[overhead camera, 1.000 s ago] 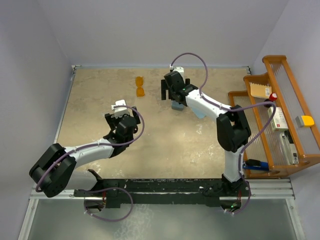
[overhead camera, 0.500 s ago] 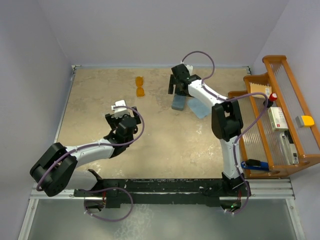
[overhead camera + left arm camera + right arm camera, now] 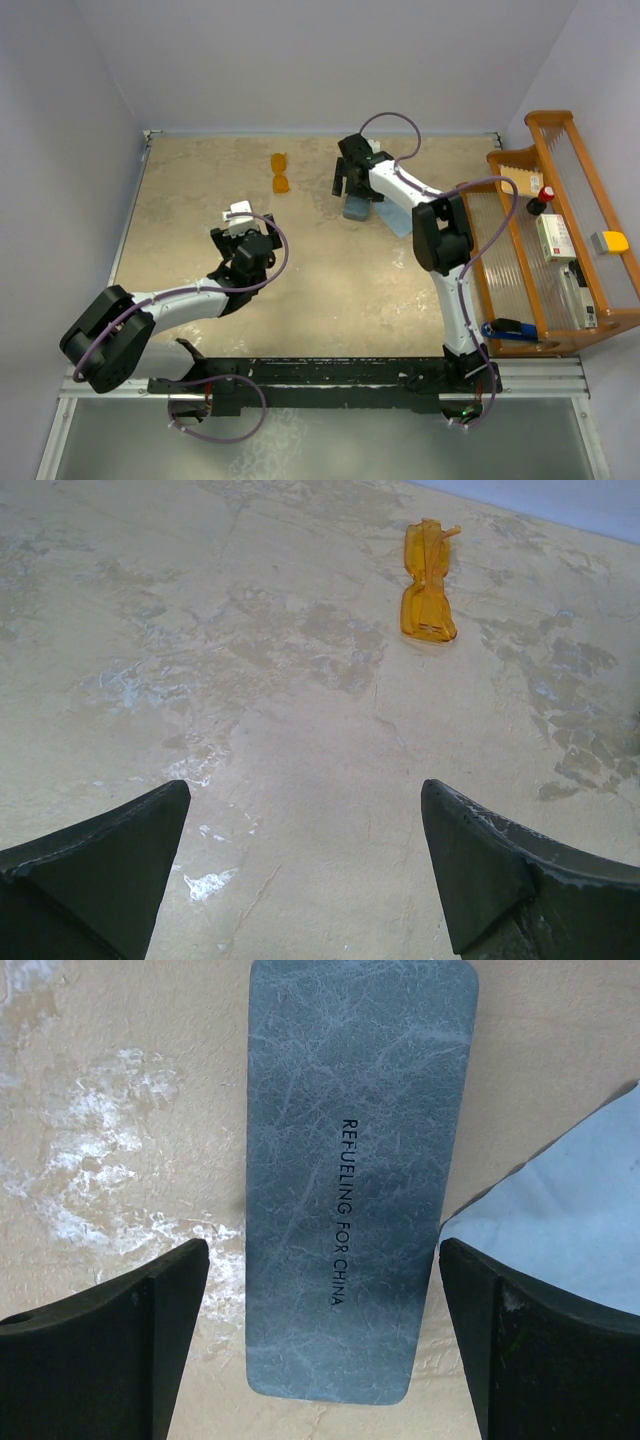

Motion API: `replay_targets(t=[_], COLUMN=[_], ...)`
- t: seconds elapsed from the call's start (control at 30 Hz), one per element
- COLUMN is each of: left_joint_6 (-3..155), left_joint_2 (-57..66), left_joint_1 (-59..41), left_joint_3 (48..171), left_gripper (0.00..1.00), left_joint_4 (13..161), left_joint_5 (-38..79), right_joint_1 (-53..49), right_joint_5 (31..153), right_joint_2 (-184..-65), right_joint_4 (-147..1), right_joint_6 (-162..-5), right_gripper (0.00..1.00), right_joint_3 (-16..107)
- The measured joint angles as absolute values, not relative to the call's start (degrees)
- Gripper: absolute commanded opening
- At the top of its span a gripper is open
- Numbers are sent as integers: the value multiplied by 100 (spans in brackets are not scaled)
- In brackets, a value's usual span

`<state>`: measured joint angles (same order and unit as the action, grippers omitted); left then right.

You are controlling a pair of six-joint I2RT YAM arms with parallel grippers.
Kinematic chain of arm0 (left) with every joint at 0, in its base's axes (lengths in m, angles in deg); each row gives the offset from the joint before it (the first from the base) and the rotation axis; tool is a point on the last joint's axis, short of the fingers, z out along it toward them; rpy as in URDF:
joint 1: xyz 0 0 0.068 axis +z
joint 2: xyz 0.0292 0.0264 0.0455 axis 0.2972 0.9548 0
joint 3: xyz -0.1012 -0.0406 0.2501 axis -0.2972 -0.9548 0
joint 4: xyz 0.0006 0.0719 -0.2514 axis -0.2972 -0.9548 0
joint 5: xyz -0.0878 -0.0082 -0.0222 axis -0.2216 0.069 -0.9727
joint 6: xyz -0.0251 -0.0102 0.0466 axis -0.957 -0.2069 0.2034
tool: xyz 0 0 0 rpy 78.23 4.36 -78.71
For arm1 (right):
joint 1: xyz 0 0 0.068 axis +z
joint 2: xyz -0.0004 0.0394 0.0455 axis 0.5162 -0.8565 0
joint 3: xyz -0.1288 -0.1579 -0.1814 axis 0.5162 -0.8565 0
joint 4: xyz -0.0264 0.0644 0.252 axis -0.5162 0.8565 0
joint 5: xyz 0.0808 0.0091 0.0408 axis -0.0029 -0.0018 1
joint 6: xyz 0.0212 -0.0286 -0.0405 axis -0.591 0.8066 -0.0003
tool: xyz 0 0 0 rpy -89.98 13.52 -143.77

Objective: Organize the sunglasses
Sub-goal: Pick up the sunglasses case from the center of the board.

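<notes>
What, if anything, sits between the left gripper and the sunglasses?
Nothing visible does. In the left wrist view, only table surface shows between the open left gripper and the sunglasses, which lie ahead and slightly to the right.

Only tabletop (image 3: 150, 630) lies between left hand (image 3: 306, 786) and sunglasses (image 3: 427, 585).

Overhead, left wrist: both toward sunglasses (image 3: 281, 172)

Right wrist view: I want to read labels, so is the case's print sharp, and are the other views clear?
Right wrist view: print on the case sharp and legible, no glare. Left wrist view: sunglasses crisp, evenly lit. Top view: even light, soft shadows, everything small.
</notes>
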<state>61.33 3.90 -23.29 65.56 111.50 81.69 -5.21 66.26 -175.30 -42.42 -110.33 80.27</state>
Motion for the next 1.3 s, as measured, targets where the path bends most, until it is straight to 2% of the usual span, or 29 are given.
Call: replay_targets(t=[0.27,0.5,0.63,0.73,0.8,0.9,0.97,1.0,1.3], left_joint_6=[6133,6133,6131,6131,6133,6133,6131,6133,6133], left_joint_2=[390,390,390,390,390,388,390,390,388], left_joint_1=[-2329,-2329,-2329,-2329,-2329,-2329,-2329,-2329,-2329], left_joint_3=[6553,6553,6553,6553,6553,6551,6545,6543,6534], left_gripper=[95,95,95,96,96,96,96,96,96], left_joint_4=[11150,11150,11154,11156,11161,11180,11196,11196,11272], left_joint_5=[8167,8167,8169,8169,8167,8169,8169,8169,8169], right_joint_1=[-523,-527,-530,-538,-556,-560,-560,-565,-540], right_joint_5=[6687,6770,6785,6787,6792,6811,6831,6844,6873], right_joint_2=[-17715,-17825,-17827,-17827,-17827,-17827,-17827,-17827,-17720], right_joint_4=[-4231,-4177,-4153,-4133,-4113,-4109,-4113,-4113,-4397], right_joint_6=[-11085,-11083,-11078,-11061,-11050,-11028,-11011,-10998,-10534], right_gripper=[98,91,82,71,60,33,9,0,0], right_joint_3=[8119,8191,8198,8198,8198,8200,8200,8200,7977])
